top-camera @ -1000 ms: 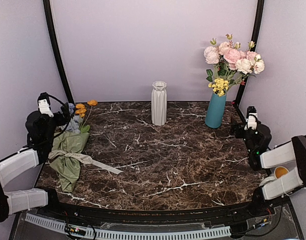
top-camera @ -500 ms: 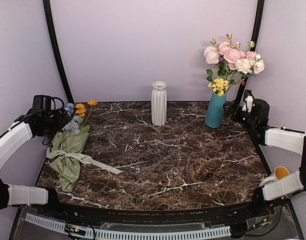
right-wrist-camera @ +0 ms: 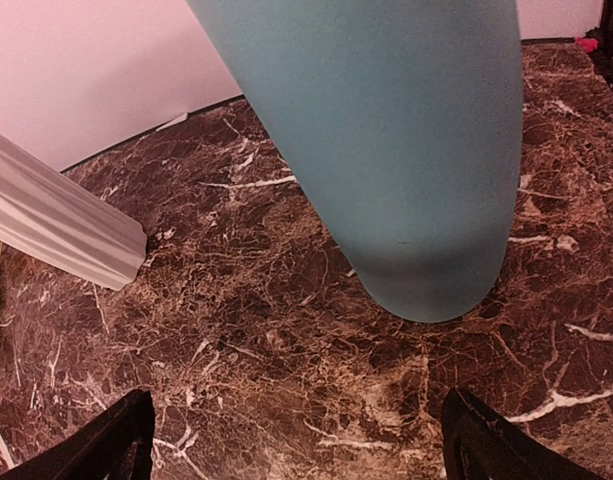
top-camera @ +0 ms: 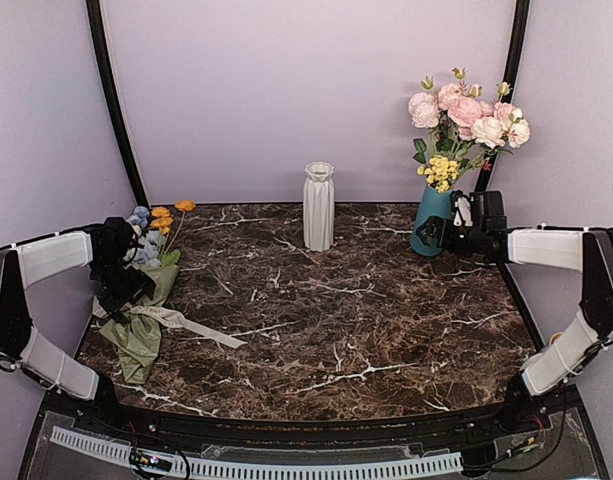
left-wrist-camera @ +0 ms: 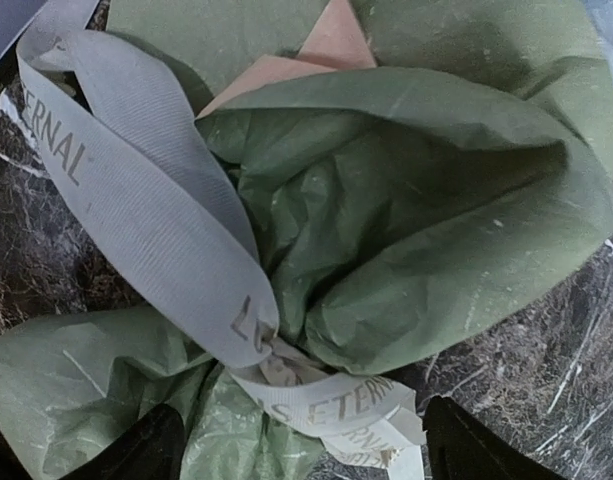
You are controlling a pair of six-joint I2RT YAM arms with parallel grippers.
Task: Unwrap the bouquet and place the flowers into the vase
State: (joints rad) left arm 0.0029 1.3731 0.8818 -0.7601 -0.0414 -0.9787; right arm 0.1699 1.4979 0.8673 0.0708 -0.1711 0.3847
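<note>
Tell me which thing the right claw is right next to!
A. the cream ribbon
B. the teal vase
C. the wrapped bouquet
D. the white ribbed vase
B: the teal vase fills the upper middle of the right wrist view, and from above the right claw sits open by its base, far across the table from the wrapped bouquet.

This is a robot-lab test booth, not a lived-in room. A dark brown marble-patterned tabletop (top-camera: 366, 320) is boxed in by plain lilac wall panels (top-camera: 306, 90) behind and beside it. Black curved poles (top-camera: 111, 100) rise at its back corners. White-and-black robot arms (top-camera: 51, 255) and a white slotted cable rail (top-camera: 286, 466) sit at its near edge. On it stand staged props: a white ribbed ceramic vase (top-camera: 319, 205) and a smooth teal vase (top-camera: 426, 205).
</note>
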